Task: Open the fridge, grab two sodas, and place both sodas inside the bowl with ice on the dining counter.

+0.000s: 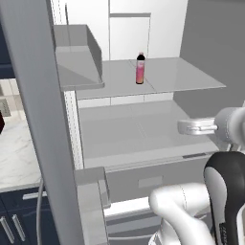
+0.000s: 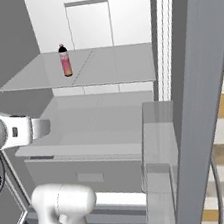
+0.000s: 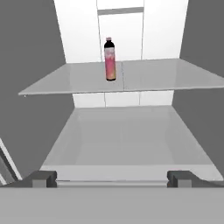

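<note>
The fridge [image 1: 143, 129] is standing open. The fingers [image 3: 111, 178] are spread fully apart, holding nothing, and are facing in over the lower shelf [image 3: 122, 135]. The pink soda [image 3: 110, 59] is standing upright on the upper shelf [image 3: 153, 76], well ahead of the fingers, at about their height. By my judgement, opening is done; grabbing and bowl placement are remaining.

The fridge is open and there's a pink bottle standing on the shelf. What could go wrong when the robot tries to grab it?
The pink soda bottle is tall, thin and stands free on the upper shelf; a nudge from one of the open fingers could tip it over. The gripper sits higher than that shelf, so sinking carelessly might bump the shelf's front edge.
</note>
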